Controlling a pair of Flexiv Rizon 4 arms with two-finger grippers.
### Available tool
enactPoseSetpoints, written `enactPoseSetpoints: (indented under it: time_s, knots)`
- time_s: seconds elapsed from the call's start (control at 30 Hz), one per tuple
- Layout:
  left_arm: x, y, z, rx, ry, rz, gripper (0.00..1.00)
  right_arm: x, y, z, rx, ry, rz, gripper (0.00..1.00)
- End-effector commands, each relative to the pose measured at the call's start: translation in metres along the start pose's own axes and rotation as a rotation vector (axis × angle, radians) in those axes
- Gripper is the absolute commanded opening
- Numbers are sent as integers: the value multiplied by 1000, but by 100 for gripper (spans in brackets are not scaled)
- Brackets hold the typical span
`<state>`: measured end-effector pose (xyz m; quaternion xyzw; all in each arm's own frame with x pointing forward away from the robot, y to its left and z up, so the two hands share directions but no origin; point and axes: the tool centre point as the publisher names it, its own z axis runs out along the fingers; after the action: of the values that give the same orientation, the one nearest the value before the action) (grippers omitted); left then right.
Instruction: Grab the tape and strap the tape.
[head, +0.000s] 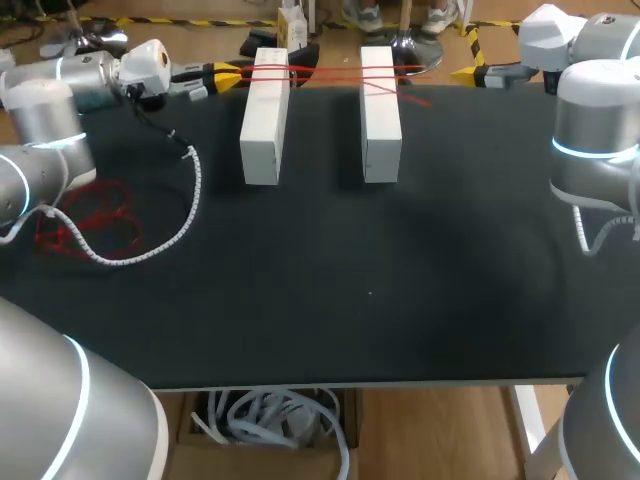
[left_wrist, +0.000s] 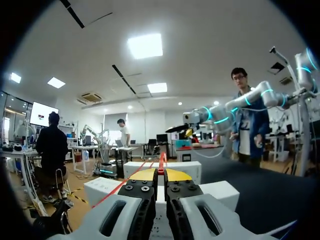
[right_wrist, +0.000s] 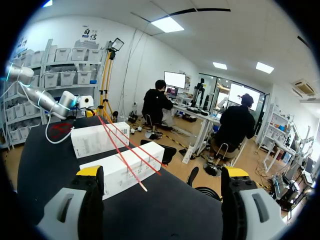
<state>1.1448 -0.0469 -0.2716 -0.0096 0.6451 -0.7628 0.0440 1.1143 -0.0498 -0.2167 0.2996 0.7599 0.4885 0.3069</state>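
Left gripper (left_wrist: 163, 174): held level, fingers pinched tight on the tape (left_wrist: 161, 161).
Right gripper (right_wrist: 161, 172): level too, fingers spread wide apart.

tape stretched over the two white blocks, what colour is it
Red. The tape shows best in the right wrist view.

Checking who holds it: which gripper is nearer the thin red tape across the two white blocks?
Left. The left gripper is shut on the thin red tape; the right gripper stands open, apart from its loose end.
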Motion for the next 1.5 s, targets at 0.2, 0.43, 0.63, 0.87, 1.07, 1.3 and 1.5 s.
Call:
enactPoseSetpoints:
  time_s: [0.2,0.43,0.63,0.87,1.07,1.3,1.5]
  knots:
    - [30,-36,5,9,-49,-8,0,0,0,0,1,1,0,100]
    - [43,-65,8,3,-61,-10,0,0,0,0,1,1,0,100]
    - [53,-81,13,-3,-61,-10,0,0,0,0,1,1,0,100]
    - [58,-89,14,6,-80,33,0,0,0,0,1,1,0,100]
    - [57,-92,14,5,-68,53,0,0,0,0,1,1,0,100]
    - [57,-92,14,5,-68,53,0,0,0,0,1,1,0,100]
    - [57,-92,14,5,-68,53,0,0,0,0,1,1,0,100]
